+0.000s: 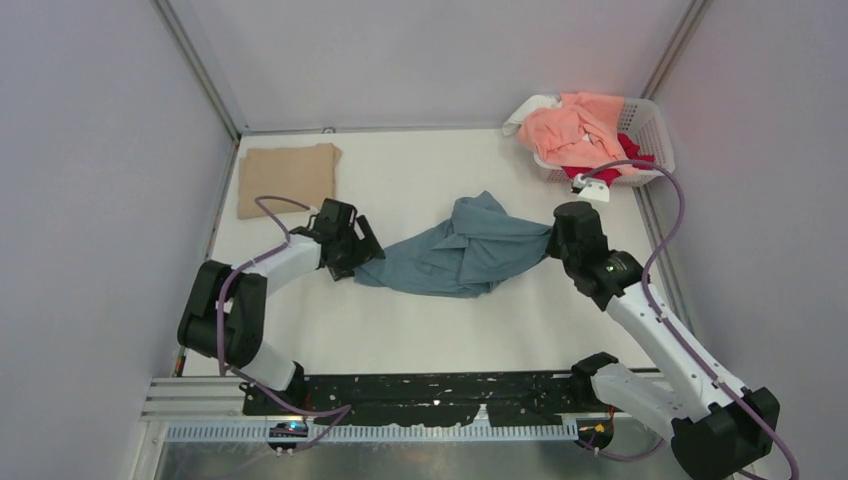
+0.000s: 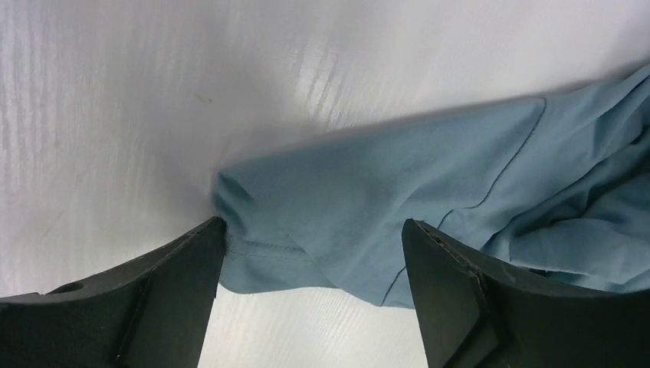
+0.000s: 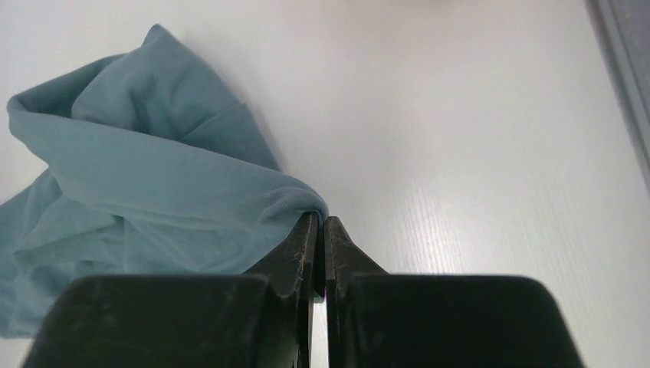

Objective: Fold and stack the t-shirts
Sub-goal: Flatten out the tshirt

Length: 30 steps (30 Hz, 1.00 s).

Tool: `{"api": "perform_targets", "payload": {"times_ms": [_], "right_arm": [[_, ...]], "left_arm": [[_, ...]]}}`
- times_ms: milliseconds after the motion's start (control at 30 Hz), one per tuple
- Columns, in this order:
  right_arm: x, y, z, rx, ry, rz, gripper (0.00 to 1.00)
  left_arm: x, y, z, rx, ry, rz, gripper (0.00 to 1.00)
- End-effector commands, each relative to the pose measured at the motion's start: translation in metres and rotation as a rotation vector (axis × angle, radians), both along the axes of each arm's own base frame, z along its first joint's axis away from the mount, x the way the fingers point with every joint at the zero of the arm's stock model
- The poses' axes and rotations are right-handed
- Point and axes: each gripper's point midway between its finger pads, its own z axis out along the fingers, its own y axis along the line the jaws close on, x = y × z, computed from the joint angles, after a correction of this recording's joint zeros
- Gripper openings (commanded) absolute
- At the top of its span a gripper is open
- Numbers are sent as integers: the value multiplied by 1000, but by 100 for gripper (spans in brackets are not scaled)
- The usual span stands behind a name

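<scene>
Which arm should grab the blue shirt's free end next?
Probably left: the left gripper is open around the blue shirt's loose end, while the right gripper is shut on the other end.

Robot test cell in a lab, not a home: plain grey panel walls [image 1: 440, 60] on the left, far and right sides, held by bare aluminium posts [image 1: 200, 70], box in a white table [image 1: 420, 170]. The left arm [image 1: 280, 262] and right arm [image 1: 650, 320] are bolted to a black perforated plate [image 1: 440, 390] beside an aluminium rail [image 1: 190, 402] at the near edge, with purple cables [image 1: 672, 200] looping loose. The household items read as props: a white basket [image 1: 655, 140] stuffed with clothes [image 1: 575, 125] far right, a folded tan shirt [image 1: 288, 177] far left, a blue shirt [image 1: 460, 255] mid-table.
</scene>
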Motion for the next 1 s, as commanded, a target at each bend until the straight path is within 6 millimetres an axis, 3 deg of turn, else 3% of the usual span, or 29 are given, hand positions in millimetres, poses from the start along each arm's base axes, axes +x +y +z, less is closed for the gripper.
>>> {"api": "perform_targets", "payload": {"times_ms": [0,100,200,300,400,433,533,700,800,967], "right_arm": [[-3,-35,27,-23,-79,-113,7],[-5,-43,27,-17,-78,-130,7],[-4,-44,24,-11,-65,-131,7],[-1,-48,22,-15,-57,-148,7],[4,-55,26,-26,-68,-190,6],[8,-59,36,-24,-93,-210,6],[16,-72,64,-42,-161,-279,6],[23,-91,150,-55,-359,-347,6],[14,-104,203,-75,-480,-392,6],[-14,-118,265,-90,-624,-420,6]], "left_arm": [[7,-4,-1,95,11,-29,83],[6,-11,-6,105,37,-50,65],[4,-14,-10,111,50,-58,41],[5,-9,-8,132,43,-47,2],[13,1,6,190,-14,-36,0],[18,6,15,214,-46,-22,0],[35,23,58,289,-184,19,0],[46,55,153,393,-422,104,0],[39,78,211,439,-570,177,0],[6,111,305,460,-792,264,0]]}}
